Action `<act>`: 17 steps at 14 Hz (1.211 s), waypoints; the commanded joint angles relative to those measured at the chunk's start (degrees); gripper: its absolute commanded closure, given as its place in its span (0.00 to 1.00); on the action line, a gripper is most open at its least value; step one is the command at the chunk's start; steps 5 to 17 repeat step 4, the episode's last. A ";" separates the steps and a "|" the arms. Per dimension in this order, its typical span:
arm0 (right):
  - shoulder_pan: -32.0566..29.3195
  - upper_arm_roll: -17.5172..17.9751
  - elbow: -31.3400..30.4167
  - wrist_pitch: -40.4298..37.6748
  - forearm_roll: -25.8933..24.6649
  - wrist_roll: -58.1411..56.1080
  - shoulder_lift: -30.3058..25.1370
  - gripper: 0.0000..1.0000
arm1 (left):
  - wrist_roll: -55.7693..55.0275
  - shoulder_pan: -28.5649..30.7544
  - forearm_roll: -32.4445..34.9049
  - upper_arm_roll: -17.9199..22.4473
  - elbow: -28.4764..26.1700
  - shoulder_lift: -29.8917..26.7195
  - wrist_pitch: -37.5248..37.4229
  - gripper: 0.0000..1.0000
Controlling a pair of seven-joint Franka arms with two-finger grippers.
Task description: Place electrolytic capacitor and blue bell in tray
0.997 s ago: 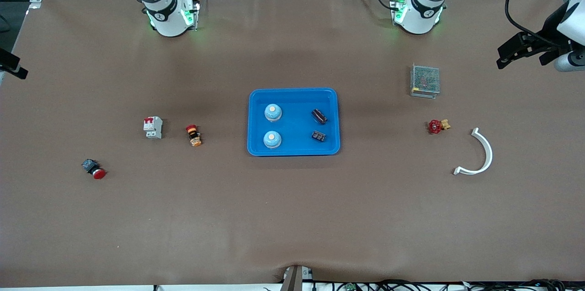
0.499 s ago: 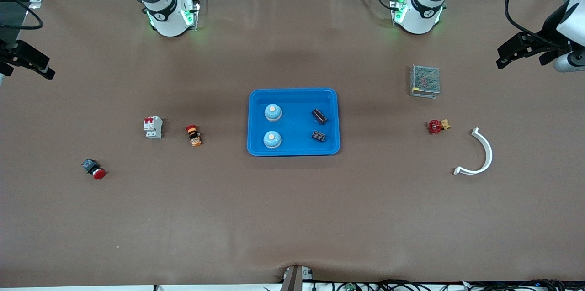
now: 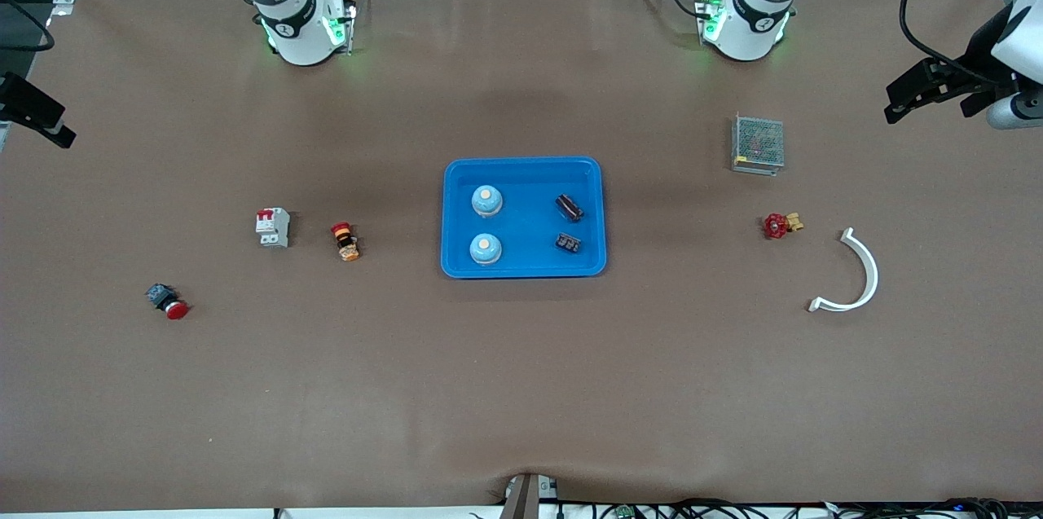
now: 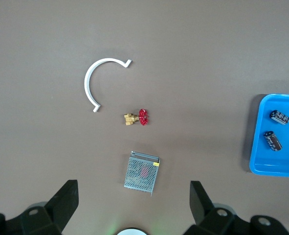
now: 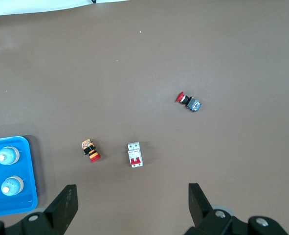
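The bright-blue tray (image 3: 523, 164) lies at the table's middle. Two blue bells (image 3: 486, 200) (image 3: 485, 248) stand in its half toward the right arm's end. Two dark electrolytic capacitors (image 3: 569, 207) (image 3: 568, 242) lie in its other half. My left gripper (image 3: 896, 103) is open and empty, up over the left arm's end of the table; its wrist view (image 4: 134, 205) shows the tray's rim (image 4: 254, 169) and both capacitors (image 4: 279, 116). My right gripper (image 3: 45, 121) is open and empty over the right arm's end; its wrist view (image 5: 133, 203) shows the bells (image 5: 7, 155).
Toward the left arm's end lie a grey mesh box (image 3: 758, 144), a red valve (image 3: 778, 225) and a white curved piece (image 3: 864, 274). Toward the right arm's end lie a white breaker (image 3: 273, 226), an orange-and-red button (image 3: 345, 242) and a red push button (image 3: 168, 301).
My right gripper has swung in over the table's edge and then drawn back a little. The left arm and everything on the table have not moved.
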 commanded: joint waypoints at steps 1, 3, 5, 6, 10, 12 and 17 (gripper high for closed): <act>-0.46 0.31 2.96 -1.40 -0.41 -1.18 2.35 0.00 | 1.22 0.27 -0.43 0.09 1.66 -0.02 -0.25 0.00; -0.55 0.31 2.97 -1.14 -0.15 -1.09 2.53 0.00 | 1.13 0.19 -0.34 0.01 1.93 -0.02 -0.43 0.00; -0.55 0.31 2.97 -1.14 -0.15 -1.09 2.53 0.00 | 1.13 0.10 -0.34 -0.17 1.93 -0.02 -0.43 0.00; -0.55 0.31 2.97 -1.14 -0.15 -1.09 2.53 0.00 | 1.13 0.10 -0.34 -0.17 1.93 -0.02 -0.43 0.00; -0.55 0.31 2.97 -1.14 -0.15 -1.09 2.53 0.00 | 1.13 0.10 -0.34 -0.17 1.93 -0.02 -0.43 0.00; -0.55 0.31 2.97 -1.14 -0.15 -1.09 2.53 0.00 | 1.13 0.10 -0.34 -0.17 1.93 -0.02 -0.43 0.00; -0.55 0.31 2.97 -1.14 -0.15 -1.09 2.53 0.00 | 1.13 0.10 -0.34 -0.17 1.93 -0.02 -0.43 0.00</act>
